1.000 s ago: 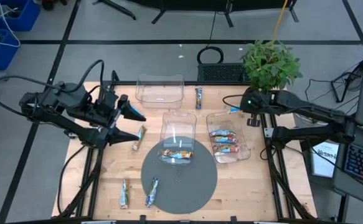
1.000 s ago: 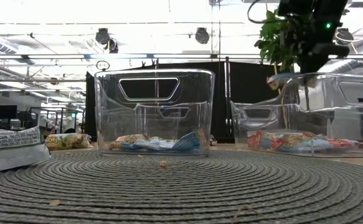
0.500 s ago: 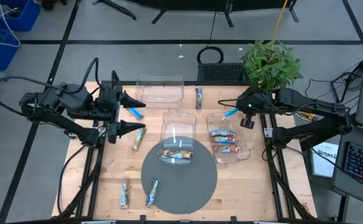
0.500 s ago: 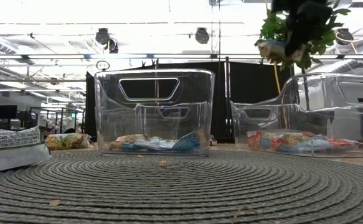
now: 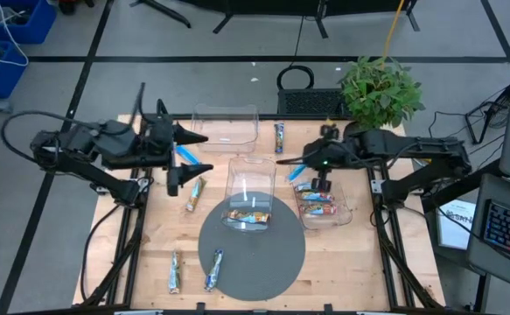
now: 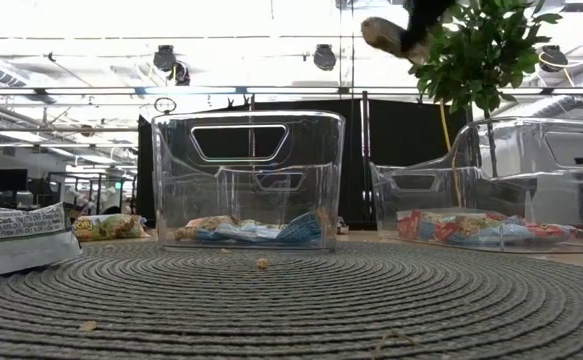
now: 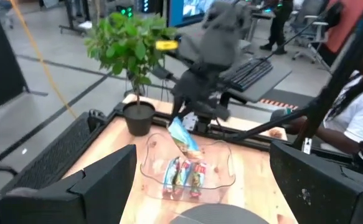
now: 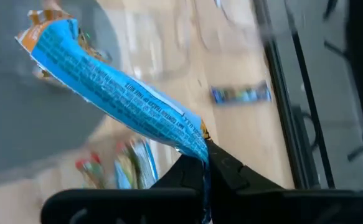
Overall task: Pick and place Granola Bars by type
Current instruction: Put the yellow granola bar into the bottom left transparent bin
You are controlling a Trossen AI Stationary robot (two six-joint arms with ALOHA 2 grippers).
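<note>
Left gripper (image 5: 187,151) over the desk's (image 5: 351,262) left side — fingers spread, a bright blue bar (image 5: 186,156) lying between them; grip not certain. Loose bars (image 5: 175,272) on the bare wood near the grey woven mat (image 5: 253,254). A wrapper at the low view's left edge reads "Total Carb." Right gripper (image 8: 204,151) — fingers pinched on a blue-printed bar (image 8: 116,89), print unreadable, held above the right clear bin (image 5: 344,210). Potted plant (image 5: 379,88) behind.

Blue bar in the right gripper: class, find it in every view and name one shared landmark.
High view: the blue bar, right of centre, over the right-hand bin.
Low view: top edge, right of centre.
Left wrist view: centre.
Right wrist view: upper left.
Landmark: that bin, holding red-marked bars.
</note>
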